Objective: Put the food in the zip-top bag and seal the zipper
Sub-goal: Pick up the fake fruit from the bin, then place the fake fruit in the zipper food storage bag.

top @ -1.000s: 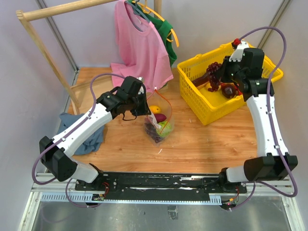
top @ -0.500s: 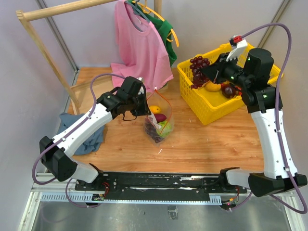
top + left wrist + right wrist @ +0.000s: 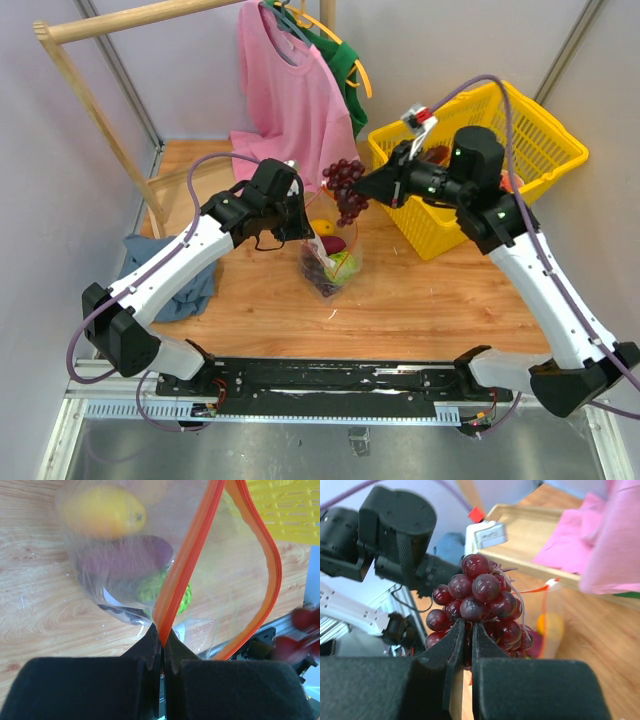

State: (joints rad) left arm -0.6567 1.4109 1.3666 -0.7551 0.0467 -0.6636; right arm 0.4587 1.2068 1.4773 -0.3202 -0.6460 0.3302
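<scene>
Nearest us, the zip-top bag [image 3: 333, 262] stands on the bench [image 3: 430, 290], mouth up, with yellow, purple and green food inside. Our left hand [image 3: 161, 640] is pinched tight on the zipper [image 3: 187, 560], whose strip runs upward. Just above the bag, our right hand [image 3: 363, 190] clamps the hanging grapes [image 3: 345, 190]. The yellow basket [image 3: 440, 235] sits right of the bag, and a pink shirt [image 3: 290, 110] hangs beyond it.

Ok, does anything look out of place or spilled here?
Nothing spilled. The bag stands open, its zipper pinched in the left fingers; the right fingers hold grapes near its mouth. Only a crumpled blue cloth at the left edge of the table looks stray.
</scene>
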